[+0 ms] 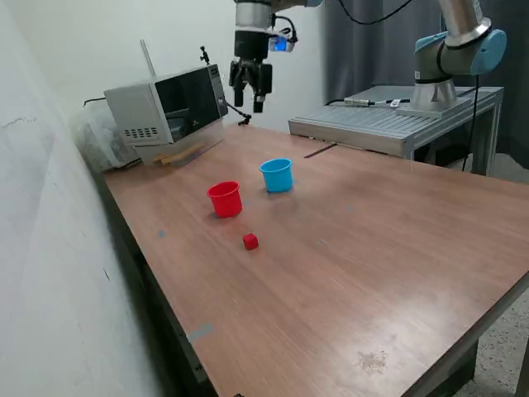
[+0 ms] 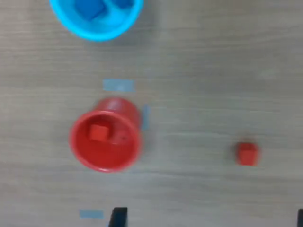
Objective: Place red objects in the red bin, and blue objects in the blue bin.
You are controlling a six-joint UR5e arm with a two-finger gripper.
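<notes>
The red bin [image 1: 225, 199] and the blue bin [image 1: 277, 175] stand upright side by side on the wooden table. In the wrist view, one red cube [image 2: 98, 133] lies inside the red bin [image 2: 105, 161]. Two blue cubes [image 2: 90, 7] lie inside the blue bin [image 2: 97, 30], which the frame edge cuts off. Another red cube [image 1: 250, 241] [image 2: 247, 153] sits on the bare table a short way from the red bin. My gripper [image 1: 250, 98] [image 2: 209, 218] hangs high above the table beyond the bins, open, with nothing between its fingers.
A microwave [image 1: 169, 107] stands at the table's far corner on the exterior view's left, near the wall. A grey metal platform [image 1: 388, 124] carrying the arm's base [image 1: 450, 58] is at the back right. Small blue tape marks [image 2: 118, 85] are stuck on the tabletop [image 1: 372, 273].
</notes>
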